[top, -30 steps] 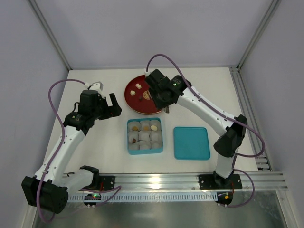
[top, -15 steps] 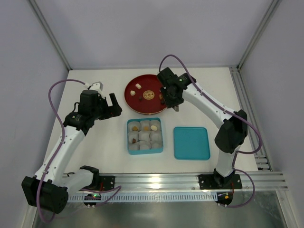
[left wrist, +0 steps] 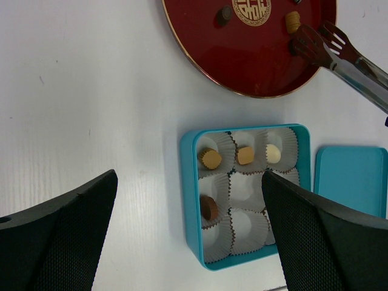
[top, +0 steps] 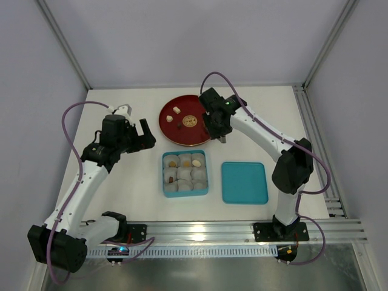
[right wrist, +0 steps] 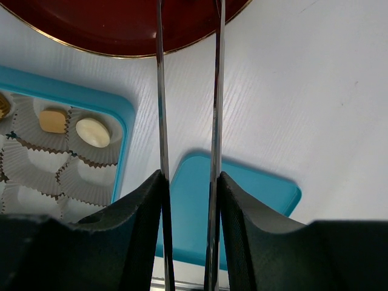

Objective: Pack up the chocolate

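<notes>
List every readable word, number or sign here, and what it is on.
On the red plate, a gold round emblem: ornamental character, possibly "囍", cropped by the frame edge; not surely readable.
No text visible on the teal box, lid or tongs.

Cut off / hidden
R wrist cam: tongs [right wrist: 160,91] tips & most of plate [right wrist: 121,24] run off top edge. L wrist cam: box [left wrist: 188,200] lower-rt corner behind left jaws; lid [left wrist: 351,179] clipped at rt edge.
</notes>
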Robot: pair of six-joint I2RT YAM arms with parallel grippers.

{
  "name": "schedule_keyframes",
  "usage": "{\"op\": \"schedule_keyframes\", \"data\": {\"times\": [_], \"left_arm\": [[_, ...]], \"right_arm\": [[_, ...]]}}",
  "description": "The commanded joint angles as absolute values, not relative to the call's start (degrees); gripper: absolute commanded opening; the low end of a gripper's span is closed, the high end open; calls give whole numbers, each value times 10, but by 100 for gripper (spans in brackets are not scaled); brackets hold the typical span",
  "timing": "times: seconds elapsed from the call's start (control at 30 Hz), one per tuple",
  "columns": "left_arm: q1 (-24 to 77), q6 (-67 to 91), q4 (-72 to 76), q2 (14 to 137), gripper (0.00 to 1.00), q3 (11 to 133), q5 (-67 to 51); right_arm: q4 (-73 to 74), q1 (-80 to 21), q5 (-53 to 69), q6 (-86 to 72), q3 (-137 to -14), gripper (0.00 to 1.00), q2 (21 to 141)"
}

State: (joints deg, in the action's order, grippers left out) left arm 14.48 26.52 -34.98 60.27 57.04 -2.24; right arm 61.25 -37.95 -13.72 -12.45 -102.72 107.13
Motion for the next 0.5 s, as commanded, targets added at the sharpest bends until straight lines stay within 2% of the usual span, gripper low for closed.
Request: {"op": "schedule_keyframes", "data": {"times": [0.0, 0.47], "left_arm": [[141, 262, -330, 601, 100, 570, -31], [141, 262, -330, 603, 100, 570, -30]], "right_arm": [[596, -376, -135, -119, -1024, 43, 1072], [588, -372, -135, -118, -1018, 42, 1089]]}}
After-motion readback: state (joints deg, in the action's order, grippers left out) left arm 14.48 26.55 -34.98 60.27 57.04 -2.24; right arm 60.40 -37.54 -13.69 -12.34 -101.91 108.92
